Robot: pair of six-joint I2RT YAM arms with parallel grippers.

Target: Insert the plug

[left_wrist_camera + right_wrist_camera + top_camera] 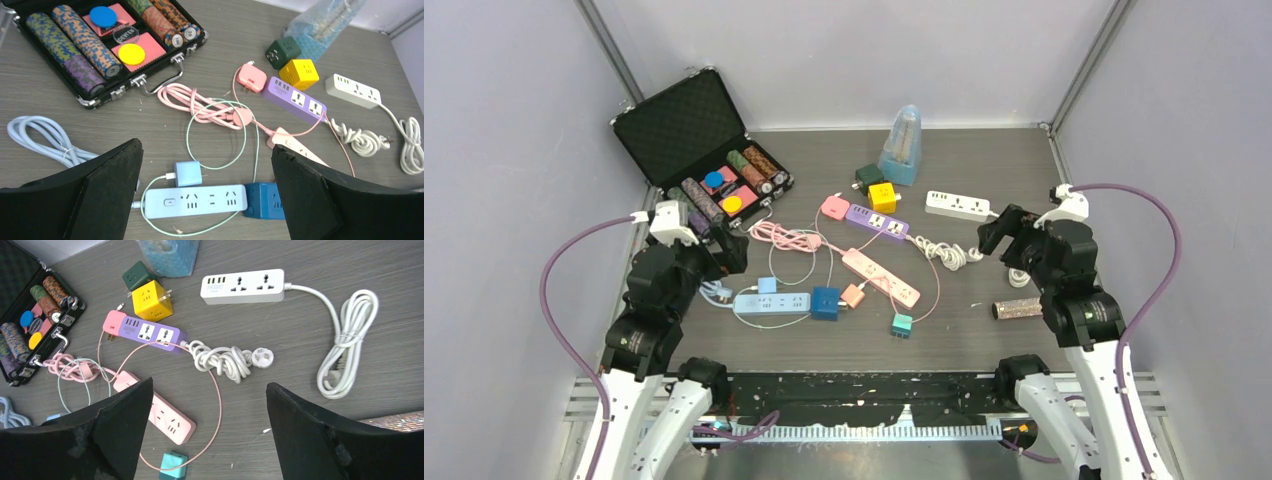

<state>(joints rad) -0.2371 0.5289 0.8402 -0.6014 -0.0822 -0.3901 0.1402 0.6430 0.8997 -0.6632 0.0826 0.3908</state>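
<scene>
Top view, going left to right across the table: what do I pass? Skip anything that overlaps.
Chip case → blue strip → navy cube → purple strip → white strip → glitter roll.

- The table looks like grey wood-grain laminate, matt and finely streaked.
- The black case at the far left has dimpled foam lining its lid, and its metal latch is shiny.
- The white power strip and the light blue power strip are smooth plastic with a soft sheen.
- The white cord looks smooth and rubbery.
- The cylinder at the near right glitters and looks rough.
- The right end effector has matt black, grainy fingers.
</scene>
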